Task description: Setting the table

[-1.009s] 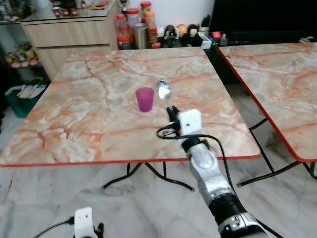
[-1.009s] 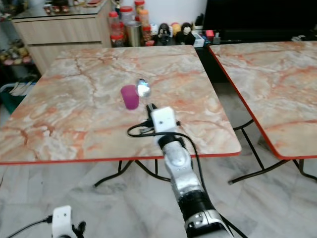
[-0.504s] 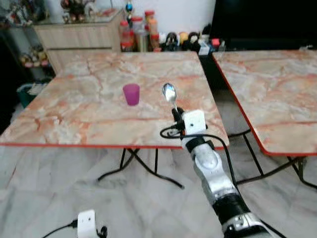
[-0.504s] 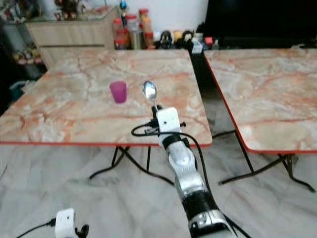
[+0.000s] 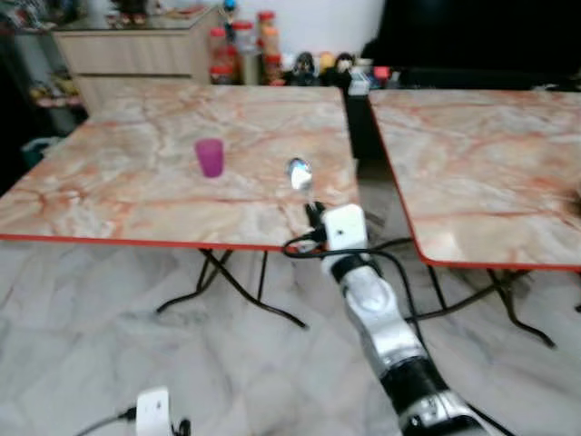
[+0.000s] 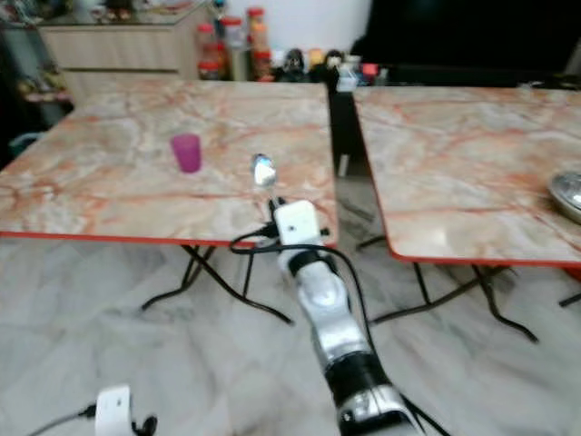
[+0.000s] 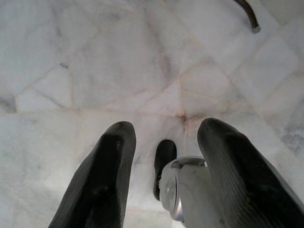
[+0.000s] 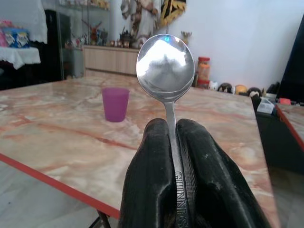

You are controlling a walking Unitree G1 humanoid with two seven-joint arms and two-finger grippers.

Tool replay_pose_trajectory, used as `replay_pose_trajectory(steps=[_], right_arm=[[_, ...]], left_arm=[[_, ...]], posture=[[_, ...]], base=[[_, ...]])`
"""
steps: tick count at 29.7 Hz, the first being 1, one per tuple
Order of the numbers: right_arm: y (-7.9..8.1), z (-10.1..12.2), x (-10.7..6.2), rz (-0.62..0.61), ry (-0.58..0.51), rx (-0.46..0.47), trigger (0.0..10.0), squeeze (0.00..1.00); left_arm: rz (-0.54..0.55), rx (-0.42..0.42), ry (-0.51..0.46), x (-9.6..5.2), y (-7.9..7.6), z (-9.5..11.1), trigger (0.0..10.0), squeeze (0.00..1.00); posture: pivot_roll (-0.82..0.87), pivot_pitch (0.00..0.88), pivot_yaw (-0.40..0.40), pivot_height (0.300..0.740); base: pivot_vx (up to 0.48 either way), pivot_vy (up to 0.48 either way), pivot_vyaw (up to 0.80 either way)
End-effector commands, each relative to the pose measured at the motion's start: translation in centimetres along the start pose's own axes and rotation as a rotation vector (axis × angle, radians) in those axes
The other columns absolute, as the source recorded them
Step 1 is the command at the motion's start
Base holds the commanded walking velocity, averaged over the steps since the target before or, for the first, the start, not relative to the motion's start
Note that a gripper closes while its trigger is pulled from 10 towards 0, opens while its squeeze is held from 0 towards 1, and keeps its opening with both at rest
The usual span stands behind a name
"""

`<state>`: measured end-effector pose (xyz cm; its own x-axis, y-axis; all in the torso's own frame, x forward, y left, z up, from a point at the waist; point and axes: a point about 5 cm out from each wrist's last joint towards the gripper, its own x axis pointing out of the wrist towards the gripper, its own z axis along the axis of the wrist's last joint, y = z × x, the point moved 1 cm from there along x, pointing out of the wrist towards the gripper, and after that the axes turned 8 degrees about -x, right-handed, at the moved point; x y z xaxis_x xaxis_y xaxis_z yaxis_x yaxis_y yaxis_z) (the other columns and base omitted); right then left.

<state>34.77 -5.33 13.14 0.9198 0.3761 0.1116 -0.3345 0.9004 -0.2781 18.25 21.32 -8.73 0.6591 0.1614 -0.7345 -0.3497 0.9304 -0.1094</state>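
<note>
A: So, where is the shiny steel spoon?

B: Upright, its handle clamped between the two black fingers of the right gripper, bowl raised near the front edge of the pink marble table, right of the purple plastic cup

A: How will it handle?

B: Probably light, stiff, slippery; holding mid-handle looks sound. The left gripper hangs with fingers apart over the floor

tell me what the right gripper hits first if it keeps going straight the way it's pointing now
Probably nothing at once: the right gripper, shut on the spoon, points over the marble table. The purple cup sits off its line; depth is unclear.
</note>
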Motion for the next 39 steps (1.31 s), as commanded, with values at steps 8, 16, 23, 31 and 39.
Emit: replay_pose_trajectory(steps=[8,16,23,31,39], right_arm=[[-0.81,0.11,-0.03,-0.014,0.002,-0.022,10.0,0.00],[-0.71,0.02,-0.06,-0.019,0.008,0.001,10.0,0.00],[-0.64,-0.24,-0.08,-0.020,0.023,0.004,10.0,0.00],[-0.60,-0.09,-0.04,-0.019,0.015,0.012,10.0,0.00],[-0.65,-0.23,-0.04,-0.028,0.025,0.012,10.0,0.00]], left_arm=[[0.004,-0.014,0.013,-0.02,-0.24,-0.29,10.0,0.00],[0.004,-0.015,0.015,-0.03,-0.21,-0.34,10.0,0.00],[0.006,-0.028,0.003,-0.04,-0.14,-0.24,10.0,0.00],[0.000,-0.031,0.004,-0.01,-0.21,-0.17,10.0,0.00],[0.000,-0.032,0.010,-0.02,-0.17,-0.24,10.0,0.00]], posture=[[0.07,0.000,0.019,0.740],[0.07,0.000,0.019,0.740],[0.07,0.000,0.017,0.740],[0.07,0.000,0.019,0.740],[0.07,0.000,0.020,0.740]], base=[[0.000,-0.337,0.00],[0.289,-0.244,0.00],[0.000,0.000,0.00],[0.100,0.000,0.00],[0.293,0.000,0.00]])
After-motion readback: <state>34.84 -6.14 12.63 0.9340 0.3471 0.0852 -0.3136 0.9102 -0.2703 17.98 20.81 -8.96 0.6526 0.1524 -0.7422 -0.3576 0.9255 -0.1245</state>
